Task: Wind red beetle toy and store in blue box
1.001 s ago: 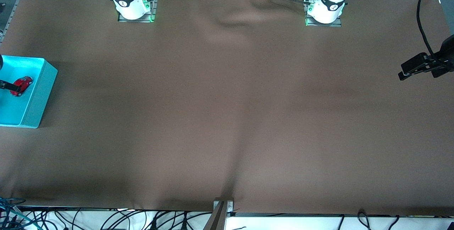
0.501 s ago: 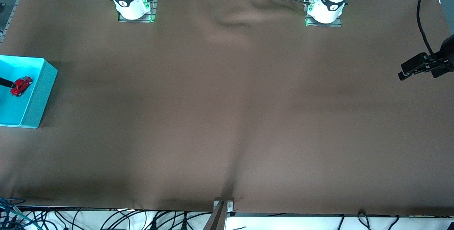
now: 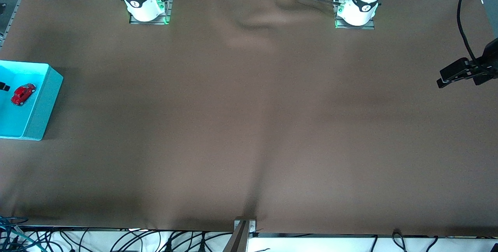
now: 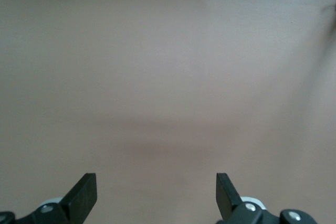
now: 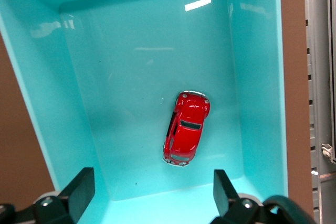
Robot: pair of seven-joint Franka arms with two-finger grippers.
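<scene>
The blue box (image 3: 37,106) sits at the left edge of the front view, at the right arm's end of the brown table (image 3: 249,119). The red beetle toy (image 3: 23,93) lies on the box floor, on its wheels and free of any contact; the right wrist view shows it (image 5: 186,128) near the centre of the frame. The right gripper (image 5: 149,195) hangs over the box, fingers spread apart and empty. The left gripper (image 4: 156,192) waits over bare table at the front view's right edge (image 3: 453,74), fingers likewise parted.
</scene>
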